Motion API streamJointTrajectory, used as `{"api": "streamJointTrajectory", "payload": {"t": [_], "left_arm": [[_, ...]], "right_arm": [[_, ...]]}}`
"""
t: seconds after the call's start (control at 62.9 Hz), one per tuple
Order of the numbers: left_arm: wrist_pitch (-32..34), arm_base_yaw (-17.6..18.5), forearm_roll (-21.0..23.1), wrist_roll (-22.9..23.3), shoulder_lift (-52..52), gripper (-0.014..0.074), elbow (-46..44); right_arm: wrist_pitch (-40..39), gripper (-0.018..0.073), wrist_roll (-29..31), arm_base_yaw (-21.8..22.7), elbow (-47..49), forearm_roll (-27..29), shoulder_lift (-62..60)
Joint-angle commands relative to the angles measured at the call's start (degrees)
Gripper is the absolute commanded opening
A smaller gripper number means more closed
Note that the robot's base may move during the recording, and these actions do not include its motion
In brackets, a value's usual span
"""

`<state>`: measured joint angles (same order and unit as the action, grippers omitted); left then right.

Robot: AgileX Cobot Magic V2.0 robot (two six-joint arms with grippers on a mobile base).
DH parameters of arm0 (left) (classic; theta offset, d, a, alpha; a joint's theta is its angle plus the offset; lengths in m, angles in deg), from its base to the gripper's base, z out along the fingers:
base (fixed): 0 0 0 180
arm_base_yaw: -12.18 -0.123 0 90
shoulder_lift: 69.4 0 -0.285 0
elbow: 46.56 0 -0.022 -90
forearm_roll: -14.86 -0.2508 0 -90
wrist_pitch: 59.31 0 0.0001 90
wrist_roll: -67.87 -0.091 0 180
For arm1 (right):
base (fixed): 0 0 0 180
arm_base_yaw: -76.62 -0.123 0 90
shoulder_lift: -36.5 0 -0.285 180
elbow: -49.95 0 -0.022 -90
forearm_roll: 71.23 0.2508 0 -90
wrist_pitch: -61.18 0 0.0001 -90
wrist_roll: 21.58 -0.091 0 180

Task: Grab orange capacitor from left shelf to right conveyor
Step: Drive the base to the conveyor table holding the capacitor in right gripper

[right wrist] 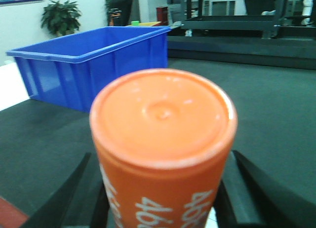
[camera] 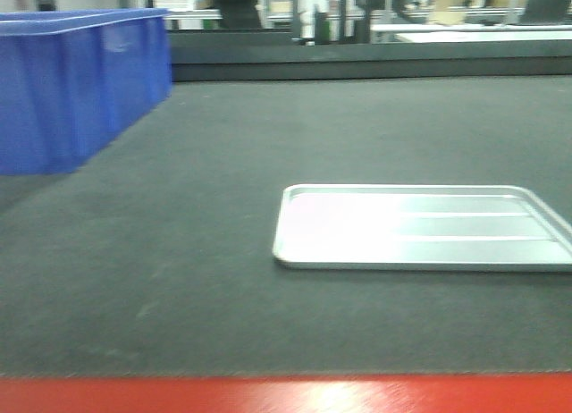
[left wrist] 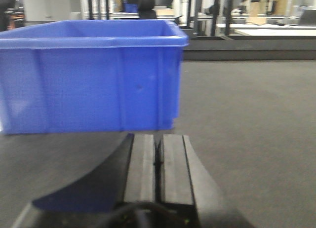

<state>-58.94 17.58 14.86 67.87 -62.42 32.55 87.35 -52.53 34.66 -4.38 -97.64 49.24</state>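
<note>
One orange capacitor sits clasped within the right tool.

Blue bin: ten o'clock in the front view, upright, open-topped.
Silver tray: four o'clock, lying flat, well apart from the bin.
Potted plant: eleven o'clock in the right wrist view, against a pale wall.

One capacitor, one blue bin, one tray.

Lower body of orange capacitor was cut by frame bottom; print only partly legible. Silver tray ran off right edge. Blue bin cropped left. Background racks blurred.
</note>
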Motion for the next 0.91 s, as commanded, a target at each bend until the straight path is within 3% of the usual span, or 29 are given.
{"api": "streamJointTrajectory", "payload": {"t": [0.0,0.525,0.891], "left_arm": [[4.8,0.3,0.3,0.0,0.6,-0.0105,-0.4],[4.8,0.3,0.0,0.0,0.6,-0.0105,-0.4],[4.8,0.3,0.3,0.0,0.6,-0.0105,-0.4]], "right_arm": [[-4.8,0.0057,0.5,0.2,1.9,-1.4,1.2],[-5.1,0.0057,0.5,0.2,1.9,-1.4,1.2],[-22.6,0.0057,-0.5,0.2,1.9,-1.1,1.4]]}}
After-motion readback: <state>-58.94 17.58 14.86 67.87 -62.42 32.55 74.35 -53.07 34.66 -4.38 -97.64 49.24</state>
